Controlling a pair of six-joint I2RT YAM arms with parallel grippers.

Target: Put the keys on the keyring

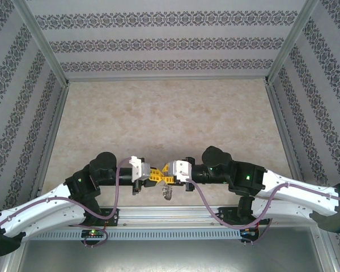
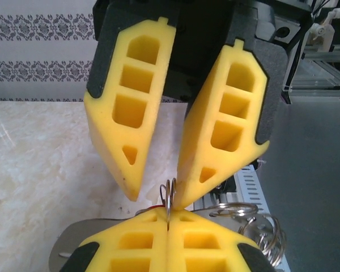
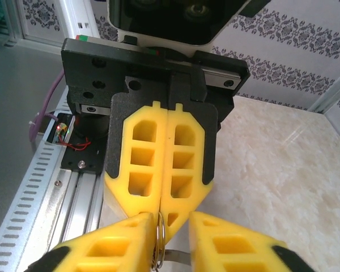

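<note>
Both arms meet well above the near edge of the table (image 1: 170,113), tips facing each other. The left claw (image 1: 152,174) is closed tight. Its fingers are pressed together, and a thin ring of the keyring (image 2: 169,195) stands edge-on out of the seam. We read this as a firm pinch on the keyring. From above, the rest of it dangles as a small silvery bunch just below the two claws, clear of the tabletop as far as we can tell. The right claw (image 1: 169,170) is open. From the left wrist its fingers (image 2: 102,136) splay to either side of the pinched ring, one tip just beside it and not clamped. From the right wrist the ring sits in the gap between them. Of the key (image 2: 152,210) we note only a thin red sliver at the left fingertips, just beside the ring. It is likely the red head, but too little shows to say whether it is threaded or merely lying alongside. The step in hand, in our judgement, is a regrip at the ring, with threading unconfirmed. The next move calls for the right claw to close squarely on ring or key without dragging it out of the left pinch. The loose rings (image 2: 238,211) hanging at the side could snag.
</note>
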